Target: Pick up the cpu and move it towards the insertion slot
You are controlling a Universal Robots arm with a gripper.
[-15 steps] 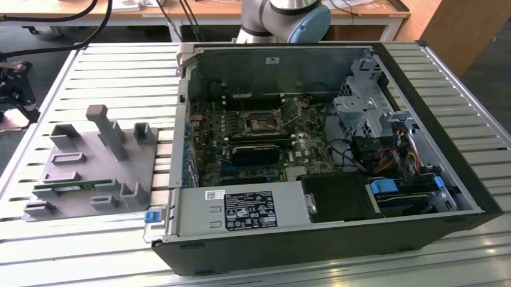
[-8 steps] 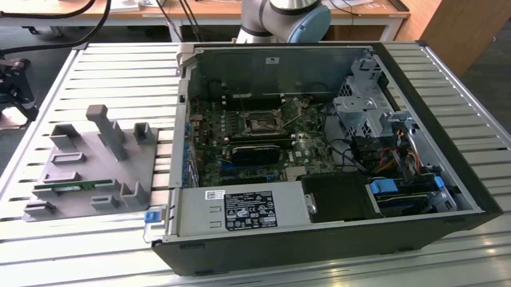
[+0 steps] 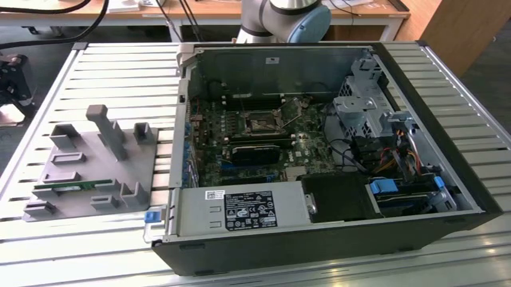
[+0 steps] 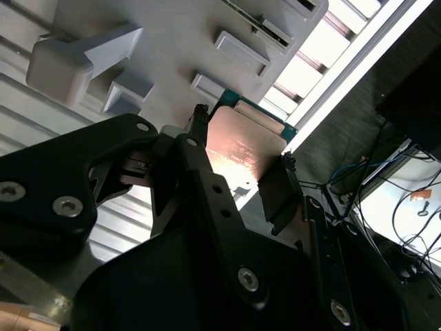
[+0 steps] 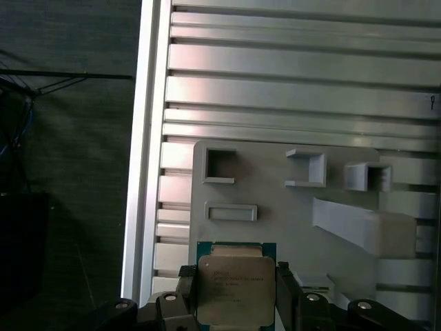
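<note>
Exterior view: looking down on a slatted metal table (image 3: 104, 66) carrying an open computer case (image 3: 264, 66); showing the insertion slot (image 3: 259, 122) lying on the motherboard (image 3: 207, 137) inside the case, shiny frame surrounding a dark centre; showing a grey plastic tray (image 3: 84, 170) sitting on the table at the exterior view's left of the case, well apart from the slot, and holding a green memory stick (image 3: 72, 186) in one recess; catching part of the robot arm (image 3: 291, 15) behind the case.

Second wrist view: pinching the cpu (image 4: 241, 152) in the gripper (image 4: 242, 141), two black fingers (image 4: 196, 165) pressing against opposite edges of the chip; turning the metal top toward the camera, green rim showing along the far edge; framing the tray behind the chip.

First wrist view: clamping the cpu by two opposite sides, jaws closed onto it; hanging in front of the tray's border, beside a shallow rectangular recess; leaving contact between chip and tray impossible to judge.
</note>
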